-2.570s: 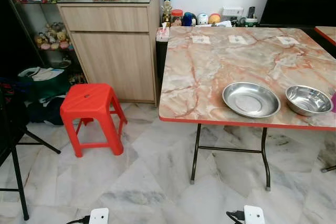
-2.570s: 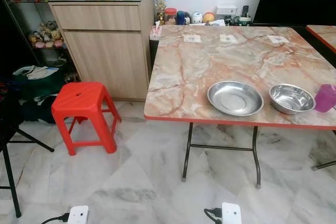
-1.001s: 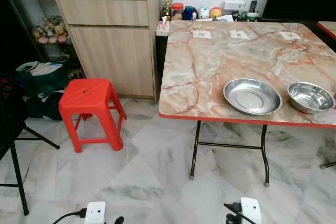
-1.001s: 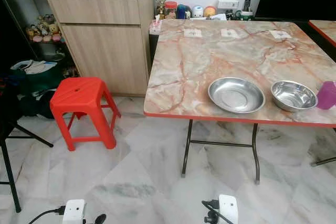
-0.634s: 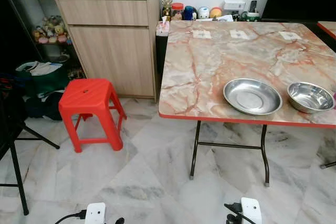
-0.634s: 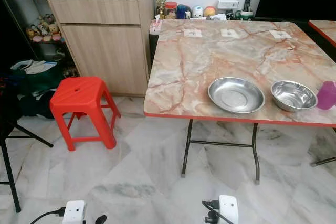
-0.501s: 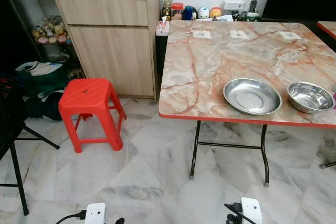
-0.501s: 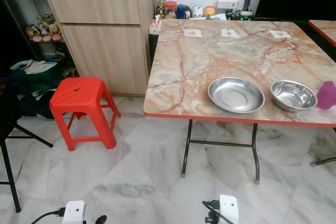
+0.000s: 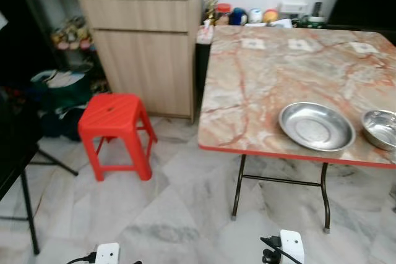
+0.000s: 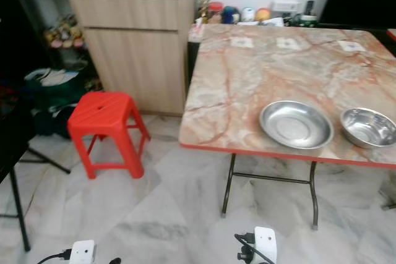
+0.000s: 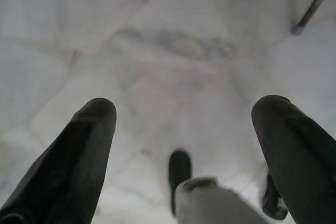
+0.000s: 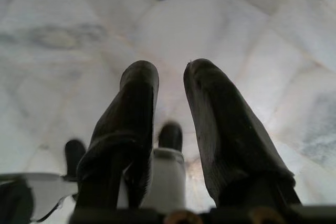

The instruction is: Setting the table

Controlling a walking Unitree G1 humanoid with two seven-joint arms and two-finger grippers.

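While both arms hang low over the marble floor (image 11: 173,45), the left end effector (image 11: 184,129) spread wide and the right end effector (image 12: 170,85) nearly closed on nothing, the plate (image 10: 296,123) and bowl (image 10: 369,127) sit at roughly two o'clock near the bench (image 10: 272,72) front edge. Round, both face up with no long axis. So close to that edge, I reckon a clumsy reach could knock them off.
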